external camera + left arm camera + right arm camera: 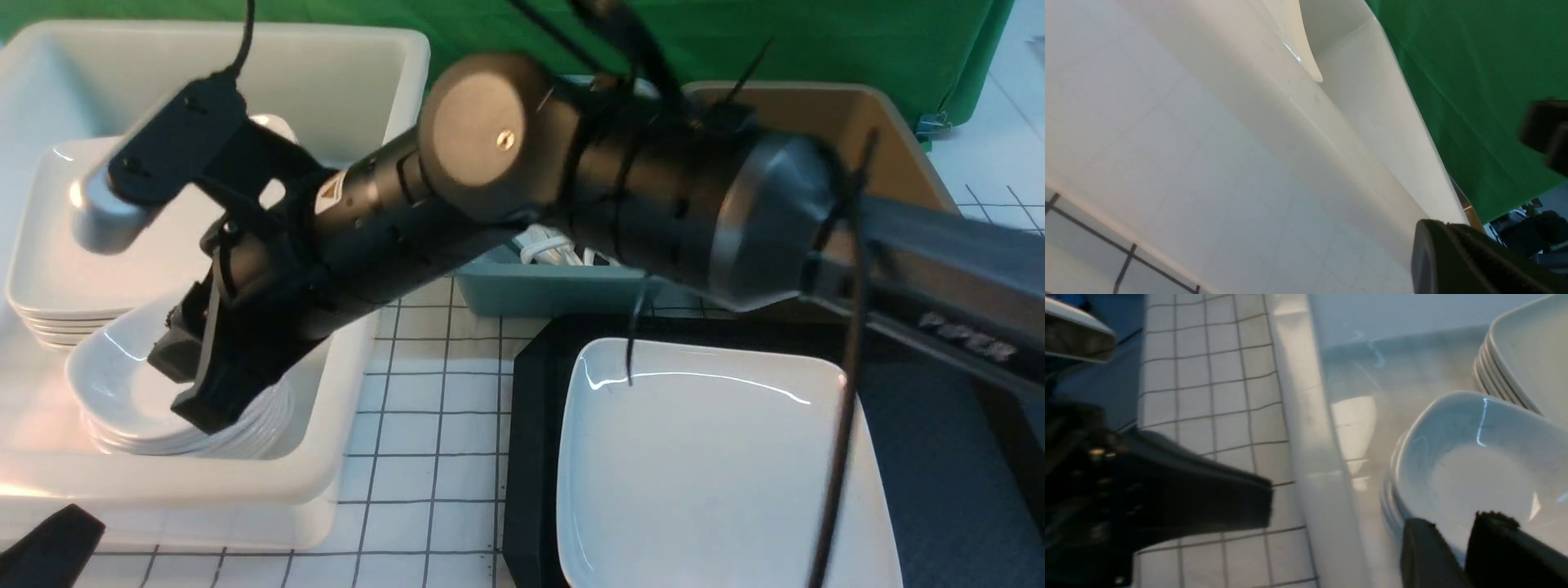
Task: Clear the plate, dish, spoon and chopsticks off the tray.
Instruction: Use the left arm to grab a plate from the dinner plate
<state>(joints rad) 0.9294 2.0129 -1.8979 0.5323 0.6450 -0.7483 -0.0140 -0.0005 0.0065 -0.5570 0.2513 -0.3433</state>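
The large white plate point(718, 465) lies on the black tray point(531, 457) at the front right. My right arm reaches across to the white tub point(326, 457). There my right gripper point(192, 392) point(1457, 522) is open, its fingers a little apart above the top small dish point(122, 367) point(1474, 469), which rests on a stack of like dishes. My left gripper point(49, 547) point(1447, 228) is shut and empty, low beside the tub's outer wall point(1290, 143). The spoon and the chopsticks are out of view.
A stack of large square plates point(49, 245) fills the tub's far side. A blue bin point(555, 290) with white pieces in it and a brown bin point(816, 106) stand behind the tray. My right arm's body hides much of the middle.
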